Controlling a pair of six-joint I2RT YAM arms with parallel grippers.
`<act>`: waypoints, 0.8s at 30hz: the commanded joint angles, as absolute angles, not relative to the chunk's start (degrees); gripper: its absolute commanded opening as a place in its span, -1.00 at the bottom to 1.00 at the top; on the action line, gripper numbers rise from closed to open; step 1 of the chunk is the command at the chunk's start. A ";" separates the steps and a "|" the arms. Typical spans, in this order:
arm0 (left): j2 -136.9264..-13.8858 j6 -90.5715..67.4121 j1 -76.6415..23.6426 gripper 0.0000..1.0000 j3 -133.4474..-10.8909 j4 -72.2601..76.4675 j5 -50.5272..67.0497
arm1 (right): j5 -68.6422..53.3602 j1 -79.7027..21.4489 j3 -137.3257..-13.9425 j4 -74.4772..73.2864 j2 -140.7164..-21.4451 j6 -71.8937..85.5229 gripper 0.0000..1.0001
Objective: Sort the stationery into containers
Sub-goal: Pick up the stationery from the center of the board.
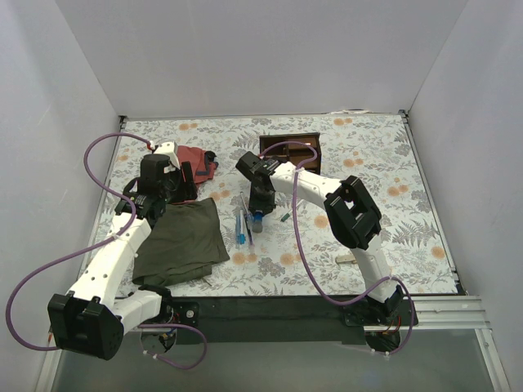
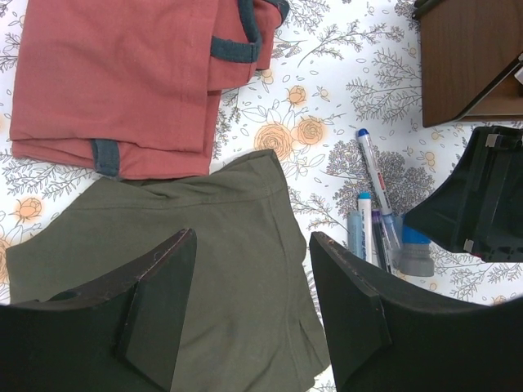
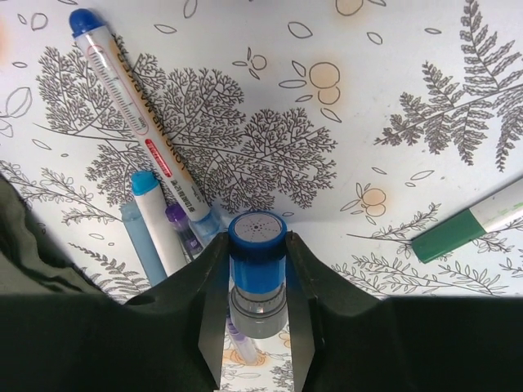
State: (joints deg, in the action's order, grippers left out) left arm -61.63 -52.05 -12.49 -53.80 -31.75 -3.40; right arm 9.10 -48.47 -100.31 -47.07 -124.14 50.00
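My right gripper [image 3: 257, 241] is shut on the small blue-capped cylinder [image 3: 257, 260], which lies on its side on the table among the pens [image 1: 257, 220]. A white pen with a blue cap [image 3: 135, 106], a light-blue-capped pen [image 3: 159, 220] and a purple pen [image 3: 181, 225] lie just left of it. A white pen with a green tip [image 3: 466, 224] lies to its right. The dark brown organiser [image 1: 290, 147] stands behind, with the beige block [image 1: 346, 259] at the front right. My left gripper [image 2: 252, 237] is open and empty above the olive cloth [image 2: 204, 261].
A red folded cloth [image 1: 196, 163] lies behind the olive cloth [image 1: 181, 241] on the left. The organiser's corner [image 2: 466, 57] and my right gripper [image 2: 478, 200] show in the left wrist view. White walls enclose the flower-patterned table [image 1: 368, 163].
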 commanded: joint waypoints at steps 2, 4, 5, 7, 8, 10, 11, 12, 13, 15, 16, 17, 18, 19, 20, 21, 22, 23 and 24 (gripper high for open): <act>-60.91 -52.73 -12.48 0.15 -53.52 -31.29 -2.46 | 11.25 -48.60 -100.72 -45.35 -125.68 49.13 -0.54; -60.91 -52.65 -12.48 0.15 -53.96 -31.38 -2.55 | 11.42 -48.60 -100.55 -45.35 -125.60 48.43 -0.75; -60.73 -52.12 -12.39 0.15 -54.75 -31.64 -2.90 | 12.47 -48.78 -99.85 -44.92 -122.99 46.77 -0.97; -60.73 -51.77 -12.48 0.15 -55.63 -31.64 -2.90 | 13.53 -49.04 -98.62 -44.74 -120.60 45.18 -0.97; -60.73 -51.33 -12.48 0.15 -56.07 -31.64 -2.90 | 13.71 -49.13 -98.09 -44.82 -117.89 43.44 -0.97; -60.82 -50.80 -12.48 0.15 -57.30 -31.47 -2.90 | 15.46 -49.22 -96.60 -44.74 -114.89 41.49 -0.97; -60.82 -50.54 -12.48 0.15 -57.65 -31.38 -2.99 | 16.16 -49.39 -96.16 -44.65 -112.00 39.57 -0.97; -60.73 -50.10 -12.48 0.15 -58.09 -31.46 -2.99 | 17.13 -49.48 -95.89 -44.65 -110.49 38.33 -0.97; -60.65 -49.92 -12.39 0.15 -58.44 -31.46 -2.99 | 17.57 -49.48 -95.63 -44.65 -109.09 37.28 -0.97; -60.30 -49.40 -12.39 0.15 -59.32 -31.38 -2.29 | 19.24 -49.57 -95.62 -44.21 -105.13 33.94 -0.97; -60.12 -49.22 -12.48 0.15 -59.59 -31.12 -1.68 | 20.21 -49.66 -95.62 -43.25 -103.81 32.53 -0.97; -60.12 -48.78 -12.48 0.15 -59.94 -31.03 -0.89 | 21.17 -49.57 -95.71 -42.55 -101.54 31.48 -0.97; -59.86 -48.26 -12.48 0.15 -60.03 -30.76 -0.18 | 23.10 -49.57 -95.89 -41.76 -100.38 28.68 -0.97; -59.77 -47.47 -12.48 0.15 -60.12 -30.33 1.83 | 23.90 -49.40 -96.06 -41.14 -99.41 27.61 -0.97; -59.68 -47.03 -12.48 0.15 -60.12 -30.06 2.37 | 24.60 -49.31 -95.28 -38.96 -97.23 26.55 -0.97; -59.59 -46.59 -12.39 0.15 -59.94 -29.71 2.98 | 25.04 -49.13 -93.97 -36.93 -95.82 25.24 -0.97; -59.59 -46.06 -12.48 0.15 -59.85 -29.10 3.95 | 24.96 -48.78 -91.95 -33.43 -94.06 22.18 -0.97; -59.68 -45.79 -12.48 0.14 -59.59 -28.48 4.65 | 24.87 -48.61 -88.80 -25.48 -89.61 19.97 -0.97; -59.76 -45.70 -12.39 0.14 -58.89 -27.87 5.18 | 25.22 -48.52 -82.24 -19.40 -87.04 17.95 -0.97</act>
State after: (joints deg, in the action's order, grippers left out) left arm -61.28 -48.27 -12.49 -58.13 -30.55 0.86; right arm 21.34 -49.12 -93.47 -38.61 -96.09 28.36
